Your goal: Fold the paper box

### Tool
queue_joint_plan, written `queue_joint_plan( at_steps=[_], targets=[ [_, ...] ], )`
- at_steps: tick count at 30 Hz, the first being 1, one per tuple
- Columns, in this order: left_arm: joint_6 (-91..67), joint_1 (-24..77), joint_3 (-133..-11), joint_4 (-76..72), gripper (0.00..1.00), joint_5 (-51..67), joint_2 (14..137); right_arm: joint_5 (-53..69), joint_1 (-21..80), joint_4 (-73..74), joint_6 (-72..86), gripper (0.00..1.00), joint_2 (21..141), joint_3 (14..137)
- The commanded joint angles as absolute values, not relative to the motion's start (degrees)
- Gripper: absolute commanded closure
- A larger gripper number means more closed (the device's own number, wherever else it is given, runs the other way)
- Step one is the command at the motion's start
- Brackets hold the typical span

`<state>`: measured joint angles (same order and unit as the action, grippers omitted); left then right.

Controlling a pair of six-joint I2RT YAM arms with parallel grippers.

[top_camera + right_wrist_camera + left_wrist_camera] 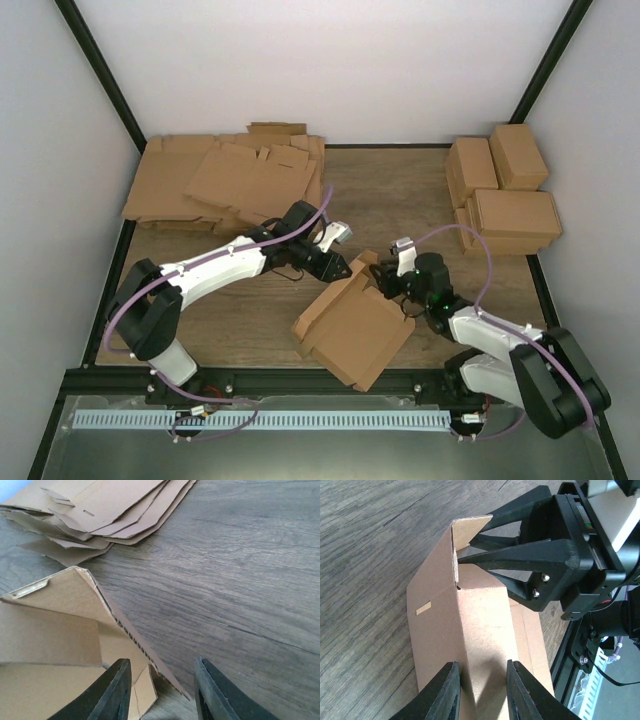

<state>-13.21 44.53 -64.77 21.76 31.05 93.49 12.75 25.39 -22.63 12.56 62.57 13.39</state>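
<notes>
Box (350,325) is straddled at one wall by left gripper (482,666), jaws parted, seemingly to steady it while its corner flap (472,530) is pressed by the spread-open right gripper (161,666)

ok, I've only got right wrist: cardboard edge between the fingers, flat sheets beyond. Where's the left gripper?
Observer: The left gripper faces the right gripper across the paper box, its fingers apart over one panel.
Operator: Where's the box on the table?
Observer: Centre, by the near edge of the table, turned diagonally.
Operator: Anything off to the right?
Observer: Folded cardboard boxes stacked at the far right corner.
</notes>
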Motion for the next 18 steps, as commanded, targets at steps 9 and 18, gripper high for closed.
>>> queue_joint_plan(
  at_steps=[9, 18],
  targets=[
    [-13.3, 44.3, -63.9, 21.8, 0.73, 30.2, 93.0, 17.7, 25.8, -20.3, 11.0, 0.90, 65.9, 21.6],
    [-15.4, 44.4, -62.8, 20.4, 0.73, 29.6, 92.9, 20.0, 25.9, -13.3, 16.4, 0.99, 58.4, 22.2]
  ],
)
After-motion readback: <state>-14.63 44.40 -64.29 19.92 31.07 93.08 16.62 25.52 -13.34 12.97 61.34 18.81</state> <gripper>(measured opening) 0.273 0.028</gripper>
